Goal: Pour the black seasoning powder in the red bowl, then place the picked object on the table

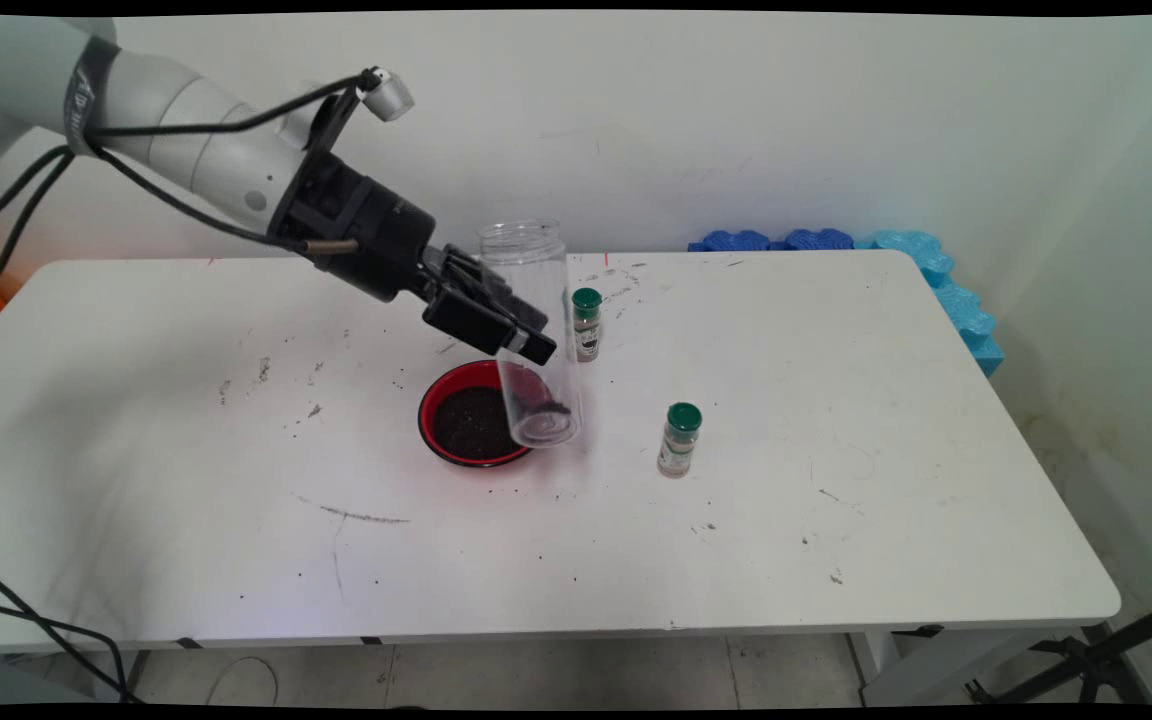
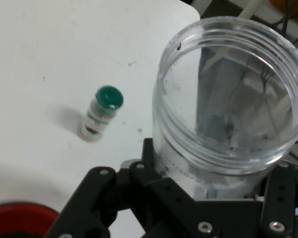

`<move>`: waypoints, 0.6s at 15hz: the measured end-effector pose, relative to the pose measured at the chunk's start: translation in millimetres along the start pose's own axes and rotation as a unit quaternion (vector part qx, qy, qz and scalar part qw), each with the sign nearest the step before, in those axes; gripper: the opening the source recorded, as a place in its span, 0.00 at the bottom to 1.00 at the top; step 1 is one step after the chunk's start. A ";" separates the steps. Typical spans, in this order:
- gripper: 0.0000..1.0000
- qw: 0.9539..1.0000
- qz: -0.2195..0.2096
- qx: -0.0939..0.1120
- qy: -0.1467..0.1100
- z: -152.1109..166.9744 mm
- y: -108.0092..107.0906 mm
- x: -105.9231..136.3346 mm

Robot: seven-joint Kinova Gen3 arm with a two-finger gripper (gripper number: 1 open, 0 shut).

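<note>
My black gripper [image 1: 511, 325] is shut on a tall clear plastic jar [image 1: 533, 330], held upright and slightly tilted just above the table. The jar's open mouth [image 2: 228, 94] fills the right of the hand view; a little dark grit lies at its bottom. Its base hangs over the right rim of a red bowl [image 1: 474, 413] that holds dark grains. A small spice bottle with a green cap [image 1: 586, 323] stands just right of the jar. A second green-capped bottle [image 1: 679, 439] stands farther right and nearer; one such bottle [image 2: 101, 113] shows in the hand view.
Dark crumbs and smudges are scattered over the white table [image 1: 836, 520]. Blue foam pieces [image 1: 896, 260] lie along the wall at the table's far right corner. Black cables hang at the left edge.
</note>
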 end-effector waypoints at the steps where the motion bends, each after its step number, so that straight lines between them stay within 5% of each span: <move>1: 0.00 1.000 0.014 0.005 0.002 1.0 1.5 1.1; 9: 0.00 0.992 0.119 0.041 0.003 19.9 18.5 1.2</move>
